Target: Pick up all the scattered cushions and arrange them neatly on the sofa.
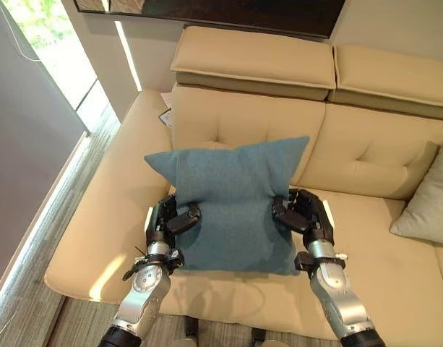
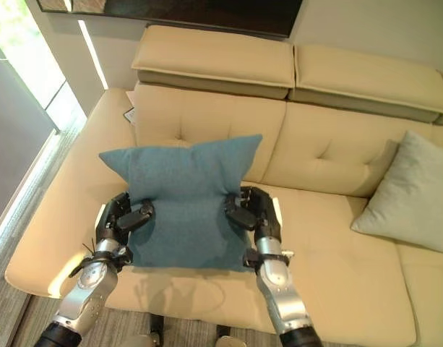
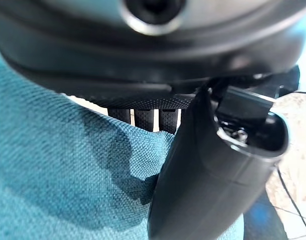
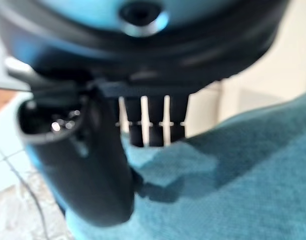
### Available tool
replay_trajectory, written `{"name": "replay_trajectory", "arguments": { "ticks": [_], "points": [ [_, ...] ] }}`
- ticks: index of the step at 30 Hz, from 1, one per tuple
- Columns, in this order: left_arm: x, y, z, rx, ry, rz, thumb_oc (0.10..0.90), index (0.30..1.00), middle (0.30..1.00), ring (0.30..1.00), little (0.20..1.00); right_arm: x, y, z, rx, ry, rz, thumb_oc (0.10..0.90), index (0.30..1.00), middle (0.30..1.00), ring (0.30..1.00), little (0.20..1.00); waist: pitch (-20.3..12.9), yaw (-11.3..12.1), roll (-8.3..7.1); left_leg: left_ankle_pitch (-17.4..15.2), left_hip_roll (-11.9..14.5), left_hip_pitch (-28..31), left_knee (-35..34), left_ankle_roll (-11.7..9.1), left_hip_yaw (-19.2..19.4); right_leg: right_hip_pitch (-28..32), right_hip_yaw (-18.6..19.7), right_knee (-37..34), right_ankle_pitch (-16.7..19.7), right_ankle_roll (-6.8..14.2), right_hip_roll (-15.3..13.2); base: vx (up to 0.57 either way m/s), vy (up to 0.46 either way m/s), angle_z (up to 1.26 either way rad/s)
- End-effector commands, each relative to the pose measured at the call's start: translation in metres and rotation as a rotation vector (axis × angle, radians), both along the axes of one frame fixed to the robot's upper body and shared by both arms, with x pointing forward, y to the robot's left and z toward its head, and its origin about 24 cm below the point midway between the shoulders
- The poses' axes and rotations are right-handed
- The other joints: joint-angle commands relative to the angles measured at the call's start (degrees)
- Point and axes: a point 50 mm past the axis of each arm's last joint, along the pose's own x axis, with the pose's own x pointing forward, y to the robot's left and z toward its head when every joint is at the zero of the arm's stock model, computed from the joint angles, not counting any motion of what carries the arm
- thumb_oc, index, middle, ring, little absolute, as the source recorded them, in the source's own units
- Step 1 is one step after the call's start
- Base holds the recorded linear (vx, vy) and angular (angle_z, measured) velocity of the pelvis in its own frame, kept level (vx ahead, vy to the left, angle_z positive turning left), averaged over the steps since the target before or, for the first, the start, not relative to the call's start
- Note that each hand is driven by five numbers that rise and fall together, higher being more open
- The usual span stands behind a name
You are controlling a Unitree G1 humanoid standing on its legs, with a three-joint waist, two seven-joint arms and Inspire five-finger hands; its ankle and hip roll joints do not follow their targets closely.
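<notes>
There are two cushions: one teal cushion at centre and one grey cushion at right, on one sofa.

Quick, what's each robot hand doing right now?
Left robot hand: shut on the blue cushion, pinching its left edge.
Right robot hand: shut on the same cushion's right edge.

Grey floor — bright window.

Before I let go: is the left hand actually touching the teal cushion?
Touching. The left wrist view shows the left hand with its thumb pressed on the teal cushion and fingers behind its edge, pinching the fabric.
</notes>
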Motion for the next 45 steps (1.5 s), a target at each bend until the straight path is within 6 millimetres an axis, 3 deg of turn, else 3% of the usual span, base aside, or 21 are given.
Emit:
{"name": "replay_trajectory", "arguments": {
  "ticks": [1, 4, 5, 9, 12, 15, 19, 22, 28, 35, 38, 39, 40, 41, 45],
  "points": [
    [0.042, -0.059, 0.107, 0.025, -0.511, -0.176, 0.4, 0.3, 0.3, 0.3, 0.3, 0.035, 0.042, 0.095, -0.066, -0.45, 0.129, 0.4, 0.3, 0.3, 0.3, 0.3, -5.72, 0.09, 0.78, -6.22, 0.94, -1.67, 0.07, -0.5, 1.45, -3.79, 0.09, 0.21, -4.3, 3.18, 1.4, -0.16, -0.012, -0.07],
    [0.054, -0.066, 0.125, 0.068, -0.564, -0.182, 0.4, 0.3, 0.3, 0.3, 0.3, 0.046, 0.049, 0.109, -0.099, -0.48, 0.137, 0.4, 0.3, 0.3, 0.3, 0.3, -5.31, -0.09, 1.11, -4.98, 1.34, -5.09, 0.07, -0.96, 1.04, -6.85, -0.04, 0.21, -3.8, 3.29, 1.41, -0.16, -0.026, -0.04],
    [0.063, -0.071, 0.143, 0.109, -0.622, -0.186, 0.4, 0.3, 0.3, 0.3, 0.3, 0.055, 0.052, 0.125, -0.131, -0.519, 0.13, 0.4, 0.3, 0.3, 0.3, 0.3, -4.91, -0.33, 1.42, -3.98, 1.5, -8.0, 0.07, -1.63, 0.64, -9.55, -0.17, 0.21, -3.31, 3.32, 1.39, -0.07, -0.011, 0.04],
    [0.072, -0.077, 0.162, 0.132, -0.671, -0.181, 0.4, 0.3, 0.3, 0.3, 0.3, 0.063, 0.055, 0.144, -0.15, -0.57, 0.112, 0.4, 0.3, 0.3, 0.3, 0.3, -4.97, -0.74, 1.73, -3.03, 1.35, -10.86, 0.07, -2.1, 0.04, -12.25, -0.4, 0.21, -2.6, 3.31, 1.35, -0.05, -0.014, 0.01],
    [0.087, -0.083, 0.206, 0.209, -0.783, -0.148, 0.4, 0.3, 0.3, 0.3, 0.3, 0.077, 0.063, 0.19, -0.2, -0.687, 0.079, 0.4, 0.3, 0.3, 0.3, 0.3, -4.78, -1.07, 2.33, -1.71, 1.42, -15.1, 0.07, -2.74, -0.23, -16.38, 0.08, 0.21, -1.58, 3.52, 1.2, -0.02, -0.009, 0.02],
    [0.091, -0.086, 0.246, 0.289, -0.899, -0.106, 0.4, 0.3, 0.3, 0.3, 0.3, 0.08, 0.063, 0.229, -0.228, -0.802, 0.014, 0.4, 0.3, 0.3, 0.3, 0.3, -4.87, -1.12, 3.1, -0.95, 1.18, -18.05, 0.07, -2.97, -0.3, -19.36, 0.71, 0.21, -0.99, 3.67, 1.03, -0.02, 0.007, -0.07],
    [0.09, -0.09, 0.264, 0.316, -0.951, -0.094, 0.4, 0.3, 0.3, 0.3, 0.3, 0.08, 0.061, 0.245, -0.24, -0.854, -0.03, 0.4, 0.3, 0.3, 0.3, 0.3, -4.86, -1.27, 3.53, -0.6, 1.05, -19.33, 0.07, -3.15, -0.34, -20.87, 0.87, 0.21, -0.74, 3.79, 0.92, 0.0, 0.003, -0.03],
    [0.086, -0.099, 0.294, 0.388, -1.065, -0.04, 0.4, 0.3, 0.3, 0.3, 0.3, 0.078, 0.062, 0.274, -0.291, -0.962, -0.117, 0.4, 0.3, 0.3, 0.3, 0.3, -4.98, -1.76, 4.26, -0.11, 0.69, -22.06, 0.07, -3.45, -0.39, -23.91, 1.53, 0.21, -0.26, 3.96, 0.77, 0.0, 0.005, -0.02],
    [0.088, -0.108, 0.308, 0.421, -1.087, 0.001, 0.4, 0.3, 0.3, 0.3, 0.3, 0.077, 0.057, 0.292, -0.305, -1.028, -0.255, 0.4, 0.3, 0.3, 0.3, 0.3, -5.0, -2.19, 4.8, 0.32, 0.54, -24.64, 0.07, -3.58, -0.59, -26.69, 1.97, 0.21, 0.33, 4.11, 0.7, 0.0, 0.0, -0.03],
    [0.094, -0.116, 0.331, 0.322, -1.047, 0.044, 0.4, 0.3, 0.3, 0.3, 0.3, 0.085, 0.046, 0.331, -0.368, -1.019, -0.406, 0.4, 0.3, 0.3, 0.3, 0.3, -3.91, -2.43, 4.93, 1.44, 0.62, -29.6, 0.07, -3.85, -0.62, -32.0, 2.53, 0.21, 1.56, 4.52, 0.68, -0.03, -0.016, -0.04],
    [0.1, -0.112, 0.334, 0.378, -1.02, 0.056, 0.4, 0.3, 0.3, 0.3, 0.3, 0.086, 0.042, 0.343, -0.388, -1.009, -0.428, 0.4, 0.3, 0.3, 0.3, 0.3, -3.69, -2.43, 4.66, 2.08, 0.8, -31.67, 0.07, -4.06, -0.65, -34.21, 2.66, 0.21, 2.03, 4.6, 0.74, -0.03, -0.034, 0.0],
    [0.1, -0.112, 0.335, 0.378, -1.021, 0.056, 0.485, 0.427, 0.427, 0.427, 0.427, 0.086, 0.042, 0.343, -0.388, -1.011, -0.428, 0.453, 0.38, 0.38, 0.38, 0.38, -3.7, -2.44, 4.7, 2.1, 0.8, -31.78, 0.07, -4.06, -0.66, -34.31, 2.66, 0.21, 2.04, 4.59, 0.75, -0.02, -0.036, -0.07],
    [0.105, -0.107, 0.336, 0.391, -0.989, 0.052, 0.703, 0.754, 0.754, 0.754, 0.754, 0.088, 0.042, 0.345, -0.393, -0.991, -0.405, 0.565, 0.547, 0.547, 0.547, 0.547, -3.58, -2.56, 4.65, 2.39, 0.83, -32.63, 0.07, -4.17, -0.73, -35.21, 2.78, 0.21, 2.36, 4.69, 0.87, -0.04, -0.027, -0.21],
    [0.11, -0.096, 0.342, 0.441, -0.971, 0.067, 0.8, 0.9, 0.9, 0.9, 0.9, 0.088, 0.038, 0.352, -0.401, -0.976, -0.387, 0.8, 0.9, 0.9, 0.9, 0.9, -3.36, -2.68, 4.6, 2.78, 0.82, -34.24, 0.07, -4.21, -0.81, -36.69, 2.84, 0.21, 2.74, 4.75, 0.97, -0.04, -0.027, -0.22],
    [0.109, -0.081, 0.344, 0.443, -0.975, 0.072, 0.8, 0.9, 0.9, 0.9, 0.9, 0.083, 0.036, 0.355, -0.411, -0.989, -0.344, 0.8, 0.9, 0.9, 0.9, 0.9, -3.15, -2.62, 4.59, 3.22, 0.87, -36.0, 0.07, -4.33, -1.02, -38.48, 2.73, 0.21, 3.0, 4.9, 1.1, -0.03, -0.038, 0.33]
  ]
}}
